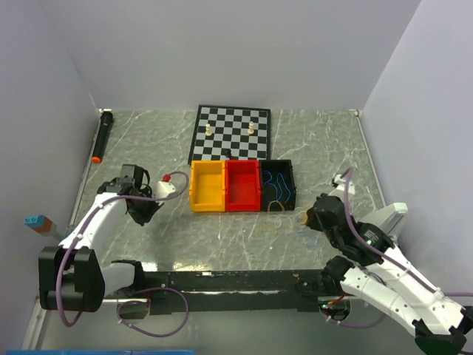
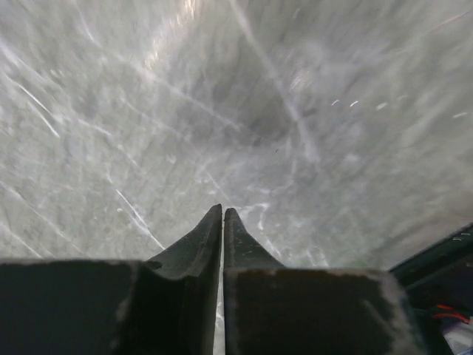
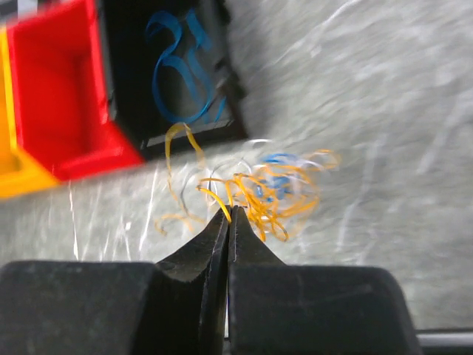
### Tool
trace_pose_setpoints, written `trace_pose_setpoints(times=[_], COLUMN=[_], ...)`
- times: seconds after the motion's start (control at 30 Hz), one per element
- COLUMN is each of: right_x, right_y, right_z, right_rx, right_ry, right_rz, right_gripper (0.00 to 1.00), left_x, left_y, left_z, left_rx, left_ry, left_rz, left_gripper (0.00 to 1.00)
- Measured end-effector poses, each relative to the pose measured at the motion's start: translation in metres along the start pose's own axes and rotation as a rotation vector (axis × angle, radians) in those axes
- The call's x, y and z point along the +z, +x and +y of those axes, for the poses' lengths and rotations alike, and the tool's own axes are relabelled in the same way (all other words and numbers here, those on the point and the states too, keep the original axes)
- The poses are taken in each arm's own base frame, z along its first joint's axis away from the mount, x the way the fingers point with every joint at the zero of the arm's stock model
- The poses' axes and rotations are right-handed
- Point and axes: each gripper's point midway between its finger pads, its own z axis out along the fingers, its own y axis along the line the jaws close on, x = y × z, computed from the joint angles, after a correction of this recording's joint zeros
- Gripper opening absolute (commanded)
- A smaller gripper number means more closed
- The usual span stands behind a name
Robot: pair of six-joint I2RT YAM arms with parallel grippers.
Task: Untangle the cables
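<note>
- left claw [image 2: 222, 212]: closed, empty, over bare bench [image 2: 111, 111]
- right claw [image 3: 230, 212]: closed, tips at the cables [image 3: 270, 188]; can't tell if one's pinched
- cables tangled on bench beside black bin [image 3: 194, 134]; blue strands [image 3: 171, 74] inside it

No text, label, brand or number can be read anywhere, neither on the black-and-white chequered board [image 1: 230, 133] nor on the row of yellow, red and black plastic bins [image 1: 225, 186].

Open bench [image 1: 222, 240] on the near side and right of the cables [image 3: 270, 192], free pass there. The black bin [image 3: 194, 134] stands just behind them with the red bin [image 3: 55, 89] beside it, blocking low passage from behind.
</note>
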Motion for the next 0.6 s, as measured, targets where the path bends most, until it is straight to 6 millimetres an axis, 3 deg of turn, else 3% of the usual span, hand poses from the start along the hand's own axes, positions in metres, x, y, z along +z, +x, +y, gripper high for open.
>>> trace_pose_setpoints(times=[0.07, 0.13, 0.27, 0.4, 0.53, 0.6], right_x=[0.006, 0.011, 0.011, -0.007, -0.034, -0.037], right_y=[0.014, 0.028, 0.033, 0.015, -0.017, -0.017], right_z=[0.007, 0.017, 0.049, 0.090, 0.142, 0.152], right_rx=[-0.019, -0.040, -0.066, -0.070, -0.047, -0.045], right_ry=[-0.036, -0.079, -0.222, -0.412, -0.643, -0.694], right_rz=[0.047, 0.104, 0.147, 0.129, 0.075, 0.077], right_gripper=[0.00, 0.00, 0.00, 0.00, 0.00, 0.00], left_x=[-0.008, -0.019, -0.045, -0.065, -0.081, -0.082], left_y=[-0.011, -0.030, -0.089, -0.138, -0.164, -0.171], left_z=[0.000, 0.003, -0.005, -0.049, -0.081, -0.089], left_rx=[0.003, 0.016, 0.108, 0.223, 0.259, 0.258], left_ry=[0.019, 0.024, 0.038, 0.145, 0.251, 0.286], left_rz=[-0.031, -0.081, -0.221, -0.346, -0.427, -0.441], left_gripper=[0.32, 0.38, 0.45, 0.48, 0.48, 0.49])
